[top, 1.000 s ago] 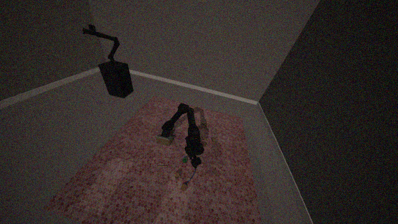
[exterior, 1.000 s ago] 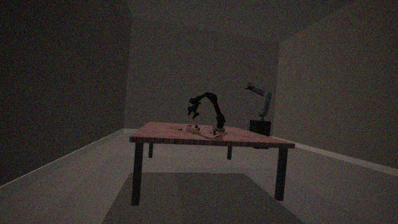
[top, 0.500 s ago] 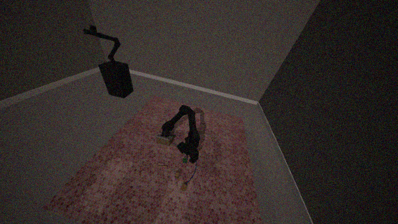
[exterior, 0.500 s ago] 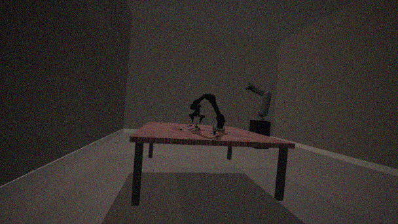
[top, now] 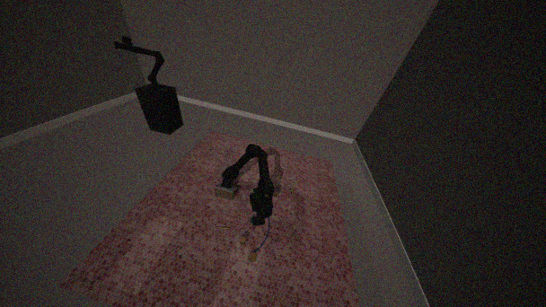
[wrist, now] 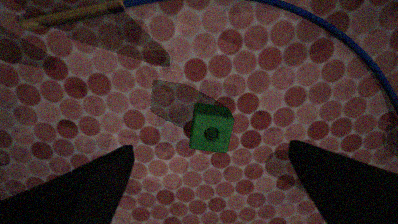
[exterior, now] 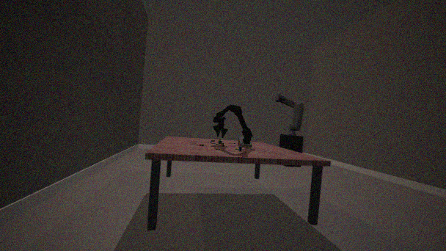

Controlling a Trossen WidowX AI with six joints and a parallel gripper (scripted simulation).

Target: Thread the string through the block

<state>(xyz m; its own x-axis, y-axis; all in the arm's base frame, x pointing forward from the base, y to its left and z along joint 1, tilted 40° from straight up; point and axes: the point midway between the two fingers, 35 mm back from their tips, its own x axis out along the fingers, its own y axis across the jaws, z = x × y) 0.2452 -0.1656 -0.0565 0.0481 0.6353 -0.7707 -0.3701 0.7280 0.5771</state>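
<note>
Going left to right in the top view, first up is a loose stick [top: 223, 226] on the bench [top: 180, 251] [exterior: 235, 159] [wrist: 300, 75]. Grab that by mistake and the whole run is wasted, since it has no string on it. Next is a small piece [top: 243, 240] I can't identify, then the wooden button [top: 252, 256], then the tool [top: 258, 220] [exterior: 221, 136] [wrist: 211, 150], spread wide and holding nothing.

Over to the wrist view, same direction. The stick we want [wrist: 72, 14] is top left, joined to the blue string [top: 268, 233] [wrist: 340, 35] and not through anything yet. It's off to the side of the fingers, so closing from here would miss it, I reckon.

The green block [exterior: 220, 141] [wrist: 210, 132] sits nearly between the fingertips, lower down, its hole facing the camera. That's my main worry: drop straight down and a finger could clip the block, or you'd pinch it and shift it.

Far right, the string bows out in a loose curve. Sweep low and a finger could snag it, dragging the stick off its spot. Dim light won't help the aim either.
</note>
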